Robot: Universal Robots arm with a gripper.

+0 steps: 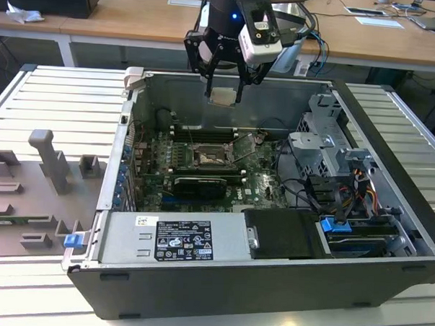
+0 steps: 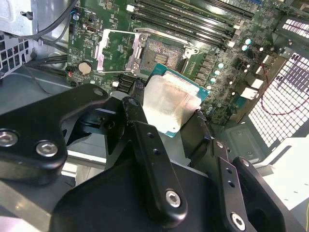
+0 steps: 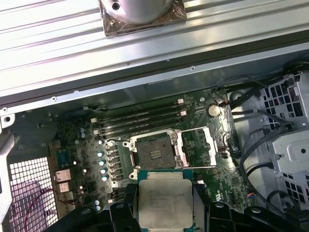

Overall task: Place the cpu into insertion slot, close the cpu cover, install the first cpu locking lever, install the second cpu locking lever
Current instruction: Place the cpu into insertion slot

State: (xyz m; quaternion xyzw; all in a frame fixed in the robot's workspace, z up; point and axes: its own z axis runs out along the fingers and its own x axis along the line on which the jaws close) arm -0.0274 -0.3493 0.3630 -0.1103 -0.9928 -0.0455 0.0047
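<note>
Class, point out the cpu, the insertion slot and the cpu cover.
cpu (image 3: 165, 200), first wrist view, metal top.
insertion slot (image 3: 155, 153), first wrist view, dark centre.
cpu cover (image 2: 100, 54), second wrist view, silvery frame edge.

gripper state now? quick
Gripper: shut on the cpu, held above the empty slot.
</note>
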